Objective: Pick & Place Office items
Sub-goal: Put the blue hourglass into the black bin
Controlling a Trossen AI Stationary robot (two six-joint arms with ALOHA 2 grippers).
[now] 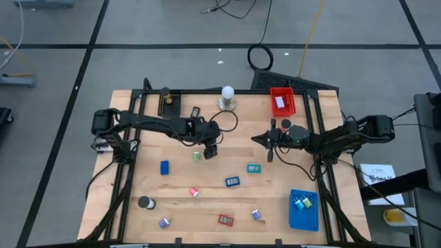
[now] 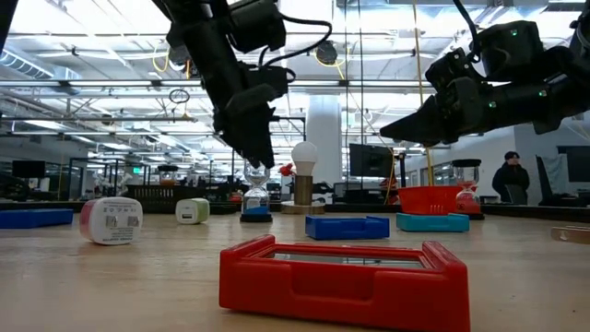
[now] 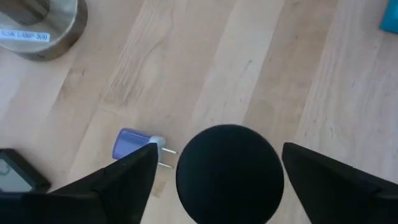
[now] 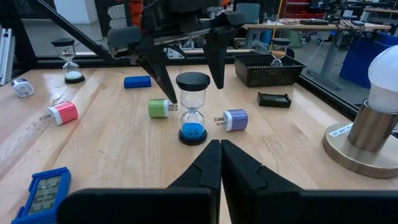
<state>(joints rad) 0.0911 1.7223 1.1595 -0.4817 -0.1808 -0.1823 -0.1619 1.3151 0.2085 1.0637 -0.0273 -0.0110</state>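
Note:
A small hourglass (image 4: 193, 118) with a black top and blue sand stands upright on its base near the table's middle. My left gripper (image 4: 194, 93) comes down on it from above, open, one finger on each side of the black top (image 3: 229, 173) without touching it. Close by lie a green plug (image 4: 160, 108) and a purple plug (image 4: 233, 119). Other office items are scattered nearer the front: a blue block (image 1: 164, 167), a pink plug (image 1: 194, 192), a teal piece (image 1: 253, 168) and a red piece (image 1: 225, 220). My right gripper (image 4: 219, 146) hovers shut, to the right of the hourglass.
A white ball lamp (image 1: 227, 96) stands at the far middle, with a red tray (image 1: 281, 101) to its right and a black tray (image 1: 180, 105) to its left. A blue tray (image 1: 303, 210) holding small pieces lies at the near right. A second hourglass (image 4: 71, 62) stands farther off.

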